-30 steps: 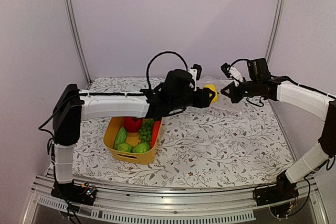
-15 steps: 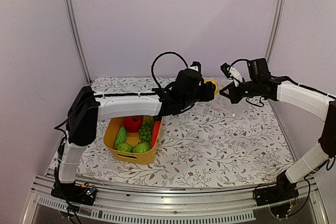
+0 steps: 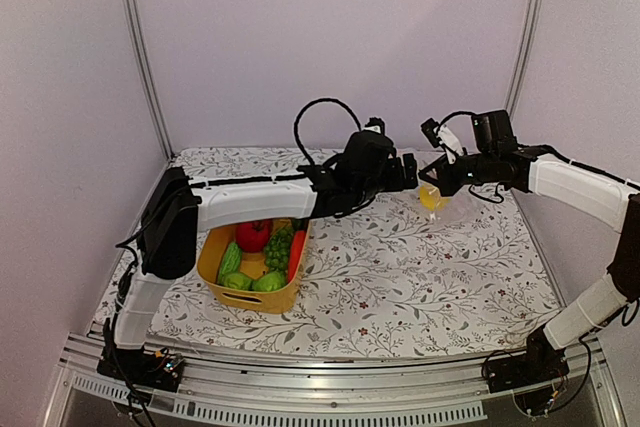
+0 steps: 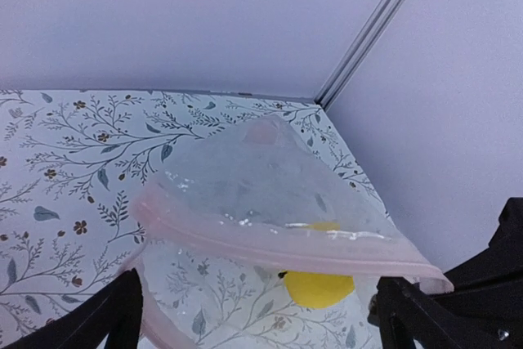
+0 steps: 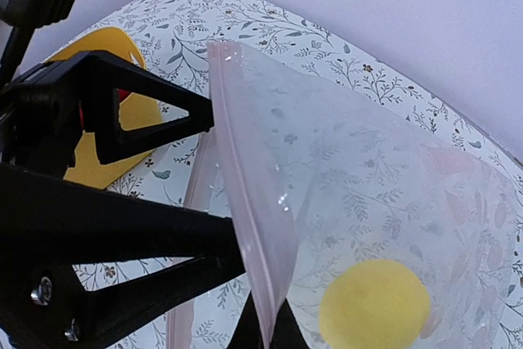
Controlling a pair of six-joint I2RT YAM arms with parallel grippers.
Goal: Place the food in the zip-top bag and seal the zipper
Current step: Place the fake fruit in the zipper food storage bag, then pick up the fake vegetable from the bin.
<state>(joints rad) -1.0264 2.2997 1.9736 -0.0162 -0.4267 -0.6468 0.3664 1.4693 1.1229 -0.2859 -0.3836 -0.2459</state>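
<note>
Inside the zip-top bag point(image 5: 359, 194) lies the lemon point(image 5: 374, 304), the right end effector point(image 5: 263, 330) clamped on the bag's mouth edge, the left end effector point(image 4: 257, 296) spread wide and empty just beside that mouth.

Yellow basket point(image 3: 262, 299) on floral table point(image 3: 400, 267)

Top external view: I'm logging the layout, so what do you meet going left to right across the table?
yellow basket → left hand → zip-top bag, with the lemon inside it.
</note>
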